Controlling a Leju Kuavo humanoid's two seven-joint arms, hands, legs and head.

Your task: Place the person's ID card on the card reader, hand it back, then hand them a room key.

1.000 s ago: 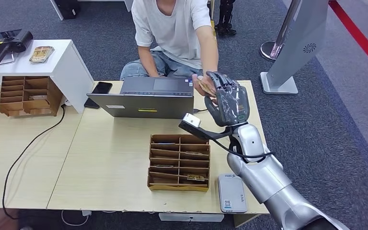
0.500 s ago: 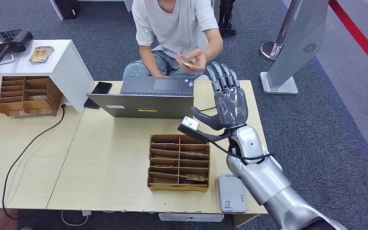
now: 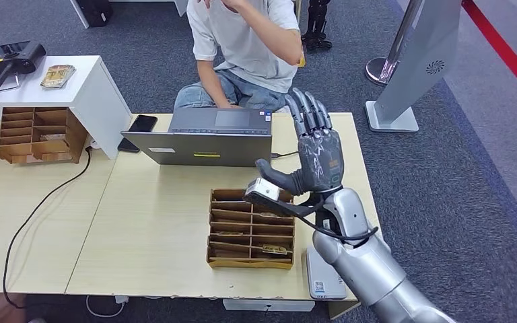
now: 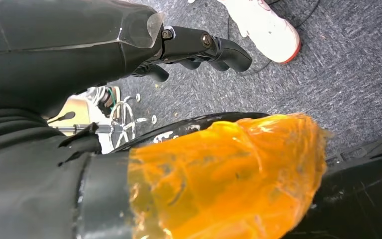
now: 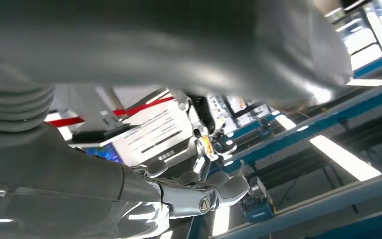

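Drawn back from the person (image 3: 246, 40), the right hand (image 3: 315, 151) is empty, fingers spread; the room key is judged next.

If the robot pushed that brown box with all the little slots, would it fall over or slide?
The slot box lies low and flat on the table, so it would probably slide, not tip. It looks like thin wood or cardboard, likely light, so a small push might move it. The cards loose in its slots could shift.

Desk (image 3: 155, 222) with laptop (image 3: 205, 138), organizer (image 3: 251, 227)
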